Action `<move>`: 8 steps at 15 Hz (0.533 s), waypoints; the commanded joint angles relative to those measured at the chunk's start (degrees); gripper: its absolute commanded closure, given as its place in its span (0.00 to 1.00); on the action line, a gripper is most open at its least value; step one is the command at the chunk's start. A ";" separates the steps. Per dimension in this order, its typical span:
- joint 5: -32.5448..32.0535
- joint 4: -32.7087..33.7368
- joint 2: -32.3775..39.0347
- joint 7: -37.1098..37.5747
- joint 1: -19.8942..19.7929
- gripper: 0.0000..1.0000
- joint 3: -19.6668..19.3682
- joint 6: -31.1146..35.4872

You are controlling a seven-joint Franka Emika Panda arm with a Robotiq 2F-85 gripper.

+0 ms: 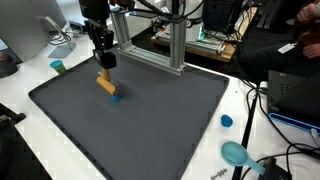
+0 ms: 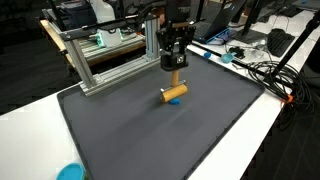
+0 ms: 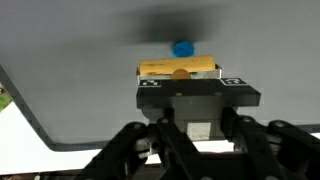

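A dark grey mat [image 1: 150,120] covers the white table in both exterior views [image 2: 150,130]. My gripper [image 1: 104,62] hangs over the mat's far part [image 2: 175,66]. Right under it is a light wooden piece [image 1: 104,84]: a short cylinder lying crosswise [image 2: 175,93] with a thin upright stem reaching up between my fingers. The fingers look closed on that stem. A small blue object [image 1: 115,97] lies on the mat beside the cylinder. In the wrist view the wooden piece [image 3: 178,69] lies across just past my gripper body and the blue object [image 3: 183,48] is beyond it. My fingertips are hidden there.
An aluminium frame [image 1: 150,40] stands at the mat's far edge [image 2: 110,55]. A blue cap [image 1: 226,121] and a teal scoop [image 1: 236,153] lie off the mat, a green cup [image 1: 58,67] at another corner. Cables [image 2: 265,75] and a blue item [image 2: 70,172] lie beside the mat.
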 commanded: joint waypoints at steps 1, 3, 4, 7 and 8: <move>0.04 1.87 1.27 0.09 -0.04 0.79 -0.08 -0.55; 0.42 2.18 2.00 -0.15 -0.10 0.79 0.04 -0.46; 0.85 2.38 2.36 -0.49 -0.19 0.79 0.19 -0.21; 1.20 3.65 2.56 -0.85 -0.05 0.79 0.44 -1.57; 1.66 4.13 2.63 -1.27 -0.15 0.79 0.66 -2.03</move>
